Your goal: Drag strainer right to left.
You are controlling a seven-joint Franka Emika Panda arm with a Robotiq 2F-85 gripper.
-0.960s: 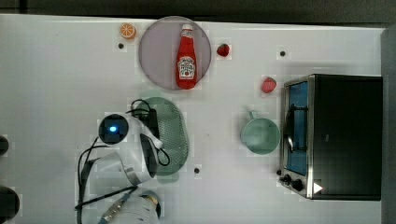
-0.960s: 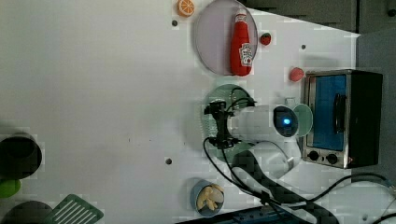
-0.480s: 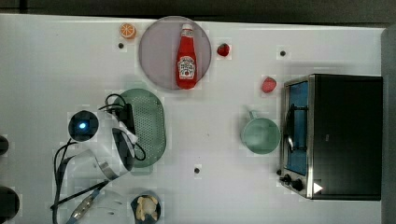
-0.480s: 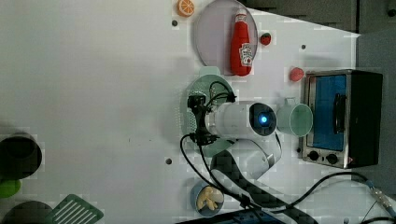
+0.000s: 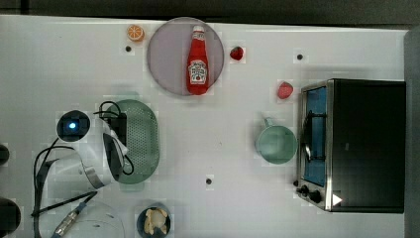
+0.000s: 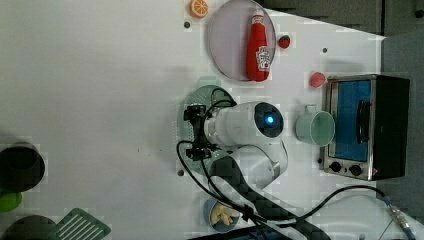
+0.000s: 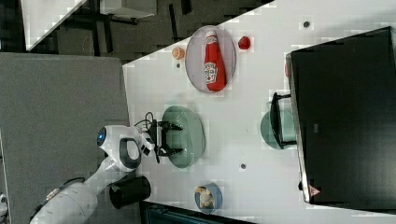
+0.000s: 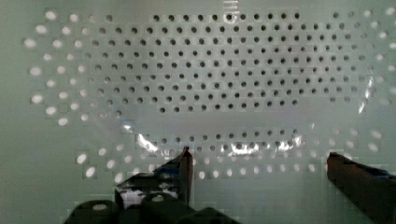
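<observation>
The pale mint-green strainer [image 5: 141, 141] lies on the white counter [image 5: 49, 64] in the top view's left half, its long axis running up and down the picture, its holed inside facing up and a small tab handle at each end. The robot arm [image 5: 94, 163] reaches over it from the top view's left, and its black claw [image 7: 172, 138] is set down inside the bowl with its two fingers spread wide apart, closed on nothing; the wrist view shows one dark fingertip [image 8: 184, 163] and the other far across from it, both low against the perforated floor of the strainer [image 8: 224, 79]. In the left view the claw [image 6: 196, 131] sits at the strainer's edge toward the left view's left. Above the strainer in the top view, a round grey plate [image 5: 163, 59] carries a red ketchup bottle [image 5: 198, 62] lying flat, with an orange slice [image 5: 135, 33] just beside the plate on the top view's left and a strawberry [image 5: 236, 53] on its right. A second red berry [image 5: 285, 90] lies near a toaster oven [image 5: 361, 144] at the top view's right, and a round mint-green cup [image 5: 276, 144] stands just beside the oven's door. A small bowl of food [image 5: 153, 221] sits below the strainer.
</observation>
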